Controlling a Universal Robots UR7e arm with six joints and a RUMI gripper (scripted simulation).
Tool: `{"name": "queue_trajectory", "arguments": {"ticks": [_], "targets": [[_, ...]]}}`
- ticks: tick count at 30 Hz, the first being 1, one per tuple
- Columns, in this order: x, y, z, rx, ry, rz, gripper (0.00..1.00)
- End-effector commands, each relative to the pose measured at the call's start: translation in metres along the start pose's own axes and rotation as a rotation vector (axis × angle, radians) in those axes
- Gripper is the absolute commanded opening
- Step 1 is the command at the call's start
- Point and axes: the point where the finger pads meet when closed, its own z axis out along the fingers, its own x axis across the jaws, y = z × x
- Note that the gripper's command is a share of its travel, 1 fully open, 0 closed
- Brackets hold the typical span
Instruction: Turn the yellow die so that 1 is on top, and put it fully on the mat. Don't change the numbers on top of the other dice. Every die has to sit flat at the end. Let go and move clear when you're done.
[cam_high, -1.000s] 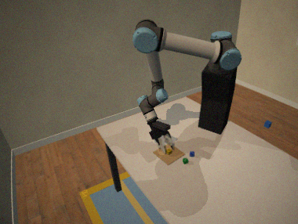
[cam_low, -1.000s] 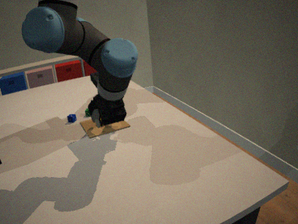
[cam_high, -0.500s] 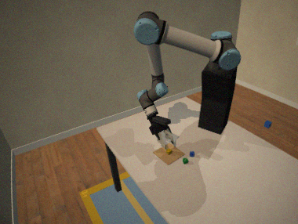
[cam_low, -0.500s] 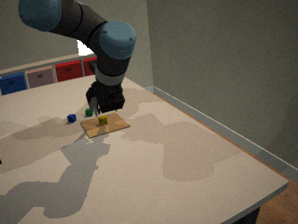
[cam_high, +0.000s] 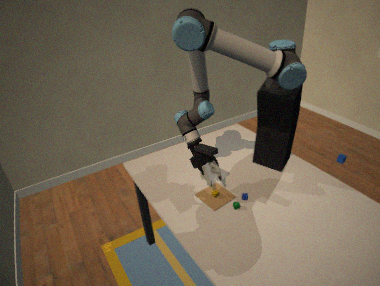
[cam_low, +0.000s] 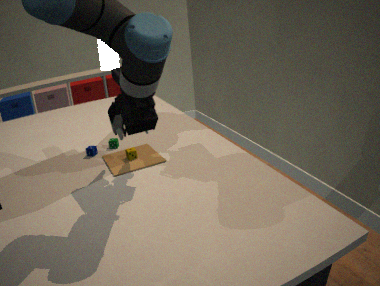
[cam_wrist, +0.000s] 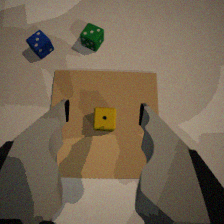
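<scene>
The arm (cam_high: 242, 49) (cam_low: 100, 20) bends at its raised elbow and reaches down to the gripper (cam_high: 218, 183) (cam_low: 132, 132) (cam_wrist: 104, 111), which hangs pointing downward. Its two pale fingers (tapered toward the tips) stand apart, with nothing between them.

Open gap btwn pincer (cam_high: 216, 183) (cam_low: 132, 134) (cam_wrist: 105, 103) & yellow die (cam_high: 215, 193) (cam_low: 131, 154) (cam_wrist: 105, 119), both sides.

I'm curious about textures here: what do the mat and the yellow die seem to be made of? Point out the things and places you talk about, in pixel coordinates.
The mat (cam_high: 207, 198) (cam_low: 145, 162) (cam_wrist: 80, 160): probably matt wood or cork, given its plain tan surface. The yellow die (cam_high: 215, 193) (cam_low: 131, 154) (cam_wrist: 110, 124): perhaps smooth plastic, evenly coloured.
</scene>
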Motion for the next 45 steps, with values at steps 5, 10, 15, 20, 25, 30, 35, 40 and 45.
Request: {"name": "queue_trajectory", "arguments": {"ticks": [5,10,15,20,25,30,35,40,45], "targets": [[-0.0003,-0.0006,-0.0004,-0.019,-0.003,-0.001,0.37],[-0.0009,-0.0006,0.0005,-0.041,-0.007,-0.002,0.37],[-0.0019,-0.0006,0.0018,-0.097,-0.012,-0.002,0.37],[-0.0019,-0.0011,0.0019,-0.163,-0.012,-0.002,0.37],[-0.0012,-0.0018,0.001,-0.21,-0.008,-0.002,0.37],[-0.0003,-0.0027,-0.0001,-0.243,-0.003,-0.001,0.37],[0.0003,-0.0032,-0.0008,-0.261,0.0,-0.001,0.37],[0.0004,-0.0032,-0.0008,-0.263,0.0,-0.001,0.37],[0.0,-0.0032,-0.0003,-0.272,-0.002,-0.001,0.37]]}}
